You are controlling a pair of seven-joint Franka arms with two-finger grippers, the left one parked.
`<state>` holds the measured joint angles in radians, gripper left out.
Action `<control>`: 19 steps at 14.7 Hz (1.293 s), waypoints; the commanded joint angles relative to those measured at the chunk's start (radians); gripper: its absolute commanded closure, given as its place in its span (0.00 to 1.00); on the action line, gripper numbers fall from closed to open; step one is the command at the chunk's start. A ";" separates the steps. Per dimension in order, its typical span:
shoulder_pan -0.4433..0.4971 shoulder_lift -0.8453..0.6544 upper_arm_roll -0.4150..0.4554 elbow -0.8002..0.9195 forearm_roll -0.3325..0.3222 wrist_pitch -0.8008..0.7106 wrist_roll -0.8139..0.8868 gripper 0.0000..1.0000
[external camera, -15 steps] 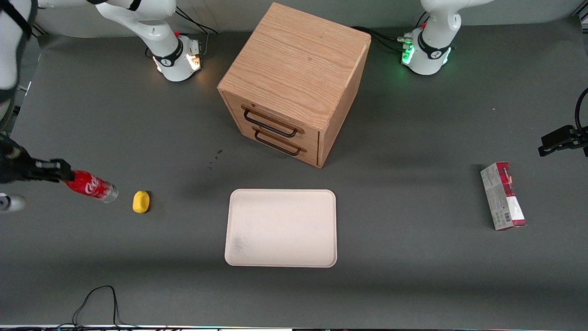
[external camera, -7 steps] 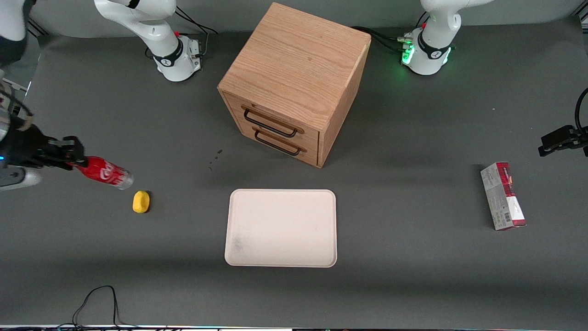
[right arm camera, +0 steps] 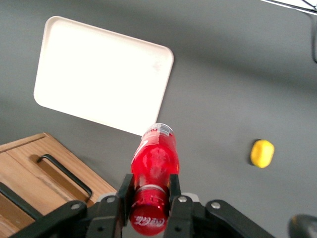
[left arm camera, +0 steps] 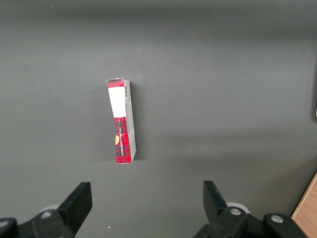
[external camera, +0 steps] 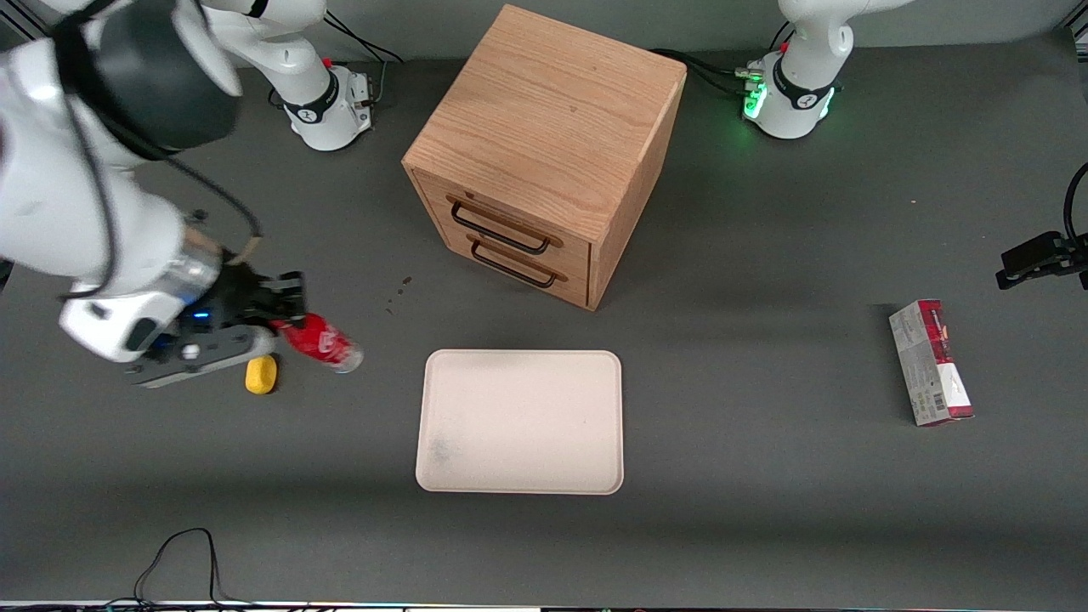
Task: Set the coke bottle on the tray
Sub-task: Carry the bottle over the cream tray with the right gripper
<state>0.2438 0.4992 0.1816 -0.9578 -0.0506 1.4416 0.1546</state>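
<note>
The dark grey table [external camera: 765, 527] bears a wooden drawer cabinet [external camera: 544, 153], a cream-white tray [external camera: 520, 422] in front of it, a yellow lemon-shaped lump [external camera: 262, 375] and a red-and-grey carton [external camera: 930, 362] (lying toward the parked arm's end), while the gripper [external camera: 285, 313] holds the coke bottle [external camera: 327, 342] above it.

coke bottle [external camera: 323, 342] (red label) tilted, airborne | tray [external camera: 519, 422] cream-white, flat, bare

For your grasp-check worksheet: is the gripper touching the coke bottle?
Touching. In the right wrist view the gripper has a finger pressed against each side of the coke bottle near its cap, holding it in the air.
</note>
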 commanded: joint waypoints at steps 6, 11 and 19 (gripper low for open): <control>0.143 0.061 -0.007 0.053 -0.061 0.060 0.181 1.00; 0.118 0.203 -0.033 0.077 -0.063 0.210 0.172 1.00; 0.111 0.380 -0.056 0.116 -0.064 0.381 0.169 1.00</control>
<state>0.3471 0.8308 0.1272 -0.9001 -0.0982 1.7973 0.3188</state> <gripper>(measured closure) 0.670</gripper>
